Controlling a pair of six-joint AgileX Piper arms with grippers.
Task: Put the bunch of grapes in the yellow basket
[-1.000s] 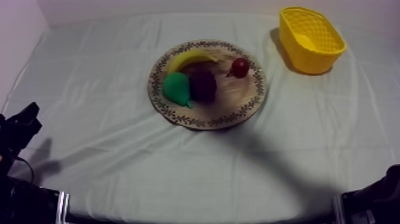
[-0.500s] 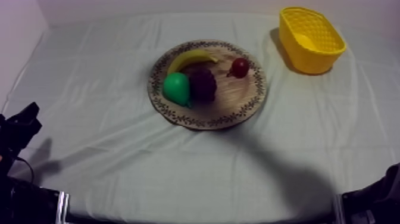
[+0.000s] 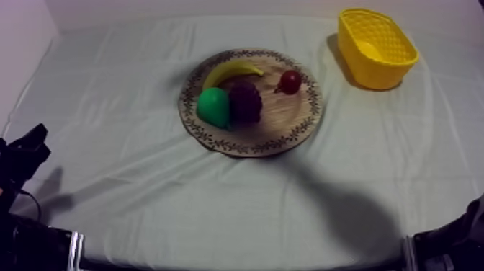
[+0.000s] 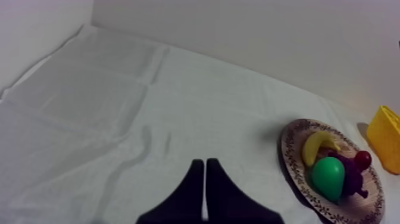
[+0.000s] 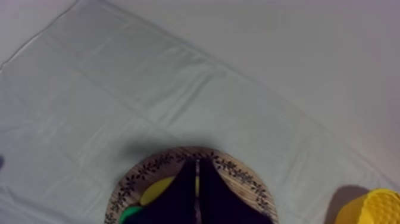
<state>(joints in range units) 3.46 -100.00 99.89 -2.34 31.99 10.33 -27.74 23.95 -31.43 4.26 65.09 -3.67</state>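
Note:
The dark purple bunch of grapes [image 3: 245, 101] lies on the round wooden board [image 3: 289, 117] at mid-table, touching a green pear [image 3: 214, 107] on its left. A banana [image 3: 230, 70] curves behind them. The yellow basket [image 3: 376, 47] stands at the far right. My left gripper [image 3: 34, 140] rests low at the left, well away from the board; its wrist view shows its fingers [image 4: 205, 165] shut as a narrow wedge, with the grapes [image 4: 353, 176] far off. My right gripper [image 5: 197, 164] is shut on nothing, seen against the board's rim [image 5: 241, 174].
A small red fruit [image 3: 290, 81] sits on the board's right side. Part of my right arm [image 3: 461, 241] is a black shape at the lower right edge, and its broad shadow lies on the cloth in front of the board. The basket's rim [image 5: 372, 208] shows beside the board.
The right arm's shadow on the cloth has shifted slightly. The fruit, the board, the basket and my left arm have not moved.

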